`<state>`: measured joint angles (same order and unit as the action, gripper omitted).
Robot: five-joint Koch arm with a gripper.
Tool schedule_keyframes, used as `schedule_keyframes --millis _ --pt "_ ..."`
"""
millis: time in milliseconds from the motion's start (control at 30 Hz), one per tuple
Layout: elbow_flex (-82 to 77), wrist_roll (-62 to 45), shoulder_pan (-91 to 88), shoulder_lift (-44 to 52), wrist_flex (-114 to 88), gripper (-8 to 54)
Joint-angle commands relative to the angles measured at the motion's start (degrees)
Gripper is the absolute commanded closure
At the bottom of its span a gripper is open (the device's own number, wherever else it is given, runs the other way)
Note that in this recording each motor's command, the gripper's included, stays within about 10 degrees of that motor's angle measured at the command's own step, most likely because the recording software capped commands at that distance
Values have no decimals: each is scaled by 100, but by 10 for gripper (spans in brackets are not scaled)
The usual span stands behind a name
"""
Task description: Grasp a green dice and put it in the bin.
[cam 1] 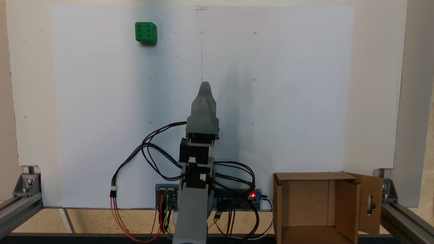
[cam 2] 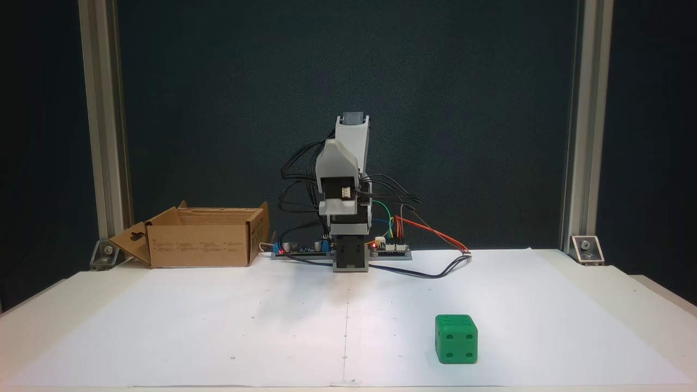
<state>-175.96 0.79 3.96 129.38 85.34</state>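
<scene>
Rows of small dark print ran along the front wall of the bin [cam 2: 201, 245], a brown cardboard box, but the lettering was too small to read; no brand showed anywhere else. The green dice [cam 1: 146, 32] sat alone on the white sheet [cam 1: 288, 101] covering the worktop [cam 2: 626, 294], with a six-pip face turned up in a fixed view from above the arm and a four-pip face toward the camera in a fixed view from the front [cam 2: 456, 346]. The claw [cam 1: 204, 84] was held out in front of the arm's base, grey and tapering to a single visible tip, so whether it was open or closed could not be told; nothing was seen in it. The dice lay well apart from the claw, far out on the sheet and off to the left in the view from above. The bin [cam 1: 312, 203] stood beside the arm's base, on the opposite side from the dice, with its flaps open and a keyhole slot [cam 1: 370, 204] cut in one flap.
</scene>
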Motion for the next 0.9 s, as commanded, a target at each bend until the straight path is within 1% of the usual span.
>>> schedule_keyframes --millis 0,500,700,867 --pt "193 35 0 615 -809 40" --pt "3586 35 229 615 -6704 30" --pt "4518 35 141 589 -8998 31" --pt "5625 44 88 413 -10853 32"
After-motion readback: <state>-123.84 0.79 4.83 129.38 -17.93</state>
